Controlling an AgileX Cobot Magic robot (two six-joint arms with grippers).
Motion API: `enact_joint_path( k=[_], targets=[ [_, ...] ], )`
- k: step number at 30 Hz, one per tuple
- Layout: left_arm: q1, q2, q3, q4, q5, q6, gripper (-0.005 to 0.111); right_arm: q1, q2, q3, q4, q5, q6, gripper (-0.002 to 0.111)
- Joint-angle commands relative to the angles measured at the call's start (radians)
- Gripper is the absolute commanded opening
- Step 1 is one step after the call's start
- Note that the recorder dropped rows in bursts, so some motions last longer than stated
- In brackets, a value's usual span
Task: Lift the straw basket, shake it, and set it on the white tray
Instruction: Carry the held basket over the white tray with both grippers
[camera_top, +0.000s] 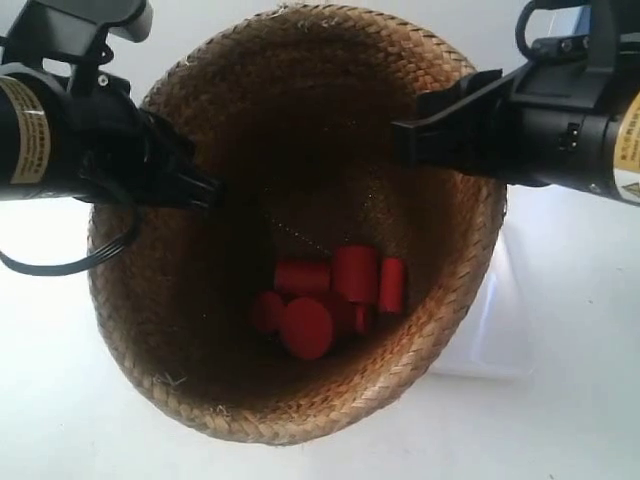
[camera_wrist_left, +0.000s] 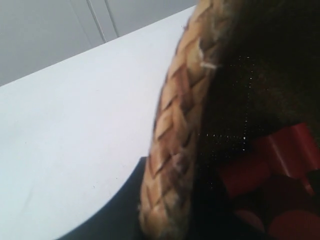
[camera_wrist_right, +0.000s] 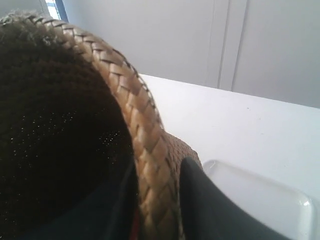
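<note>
Left hand (camera_wrist_left: 162, 215) and right hand (camera_wrist_right: 157, 210) grip straw basket (camera_top: 200, 340); right wrist view adds white tray (camera_wrist_right: 260, 200).

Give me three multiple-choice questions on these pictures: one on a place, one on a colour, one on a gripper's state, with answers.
1. The small cylinders lie: A. outside the straw basket; B. inside it, at the bottom; C. balanced on its rim.
2. Their colour: A. blue; B. green; C. red.
3. The right gripper is: A. open, clear of the basket; B. out of view; C. shut on the basket's rim.
Answers: 1 B, the exterior view shows them inside; 2 C, all look red; 3 C, a finger sits on each side of the rim.
</note>
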Motion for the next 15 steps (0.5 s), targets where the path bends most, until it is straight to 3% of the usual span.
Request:
enact_joint_path(
  k=[1, 13, 15],
  targets=[
    [0.0, -0.01, -0.006, 0.024, 0.028, 0.012, 0.0, 0.001, -0.005, -0.01, -0.008, 0.008, -0.002, 0.0],
    [0.035, -0.01, -0.006, 0.038, 0.066, 0.01, 0.0, 0.001, 0.117, -0.013, -0.045, 0.026, -0.002, 0.0],
    [0.037, -0.021, -0.025, 0.006, 0.11, 0.022, 0.0, 0.012, 0.103, -0.03, 0.026, 0.101, -0.039, 0.0]
  ],
)
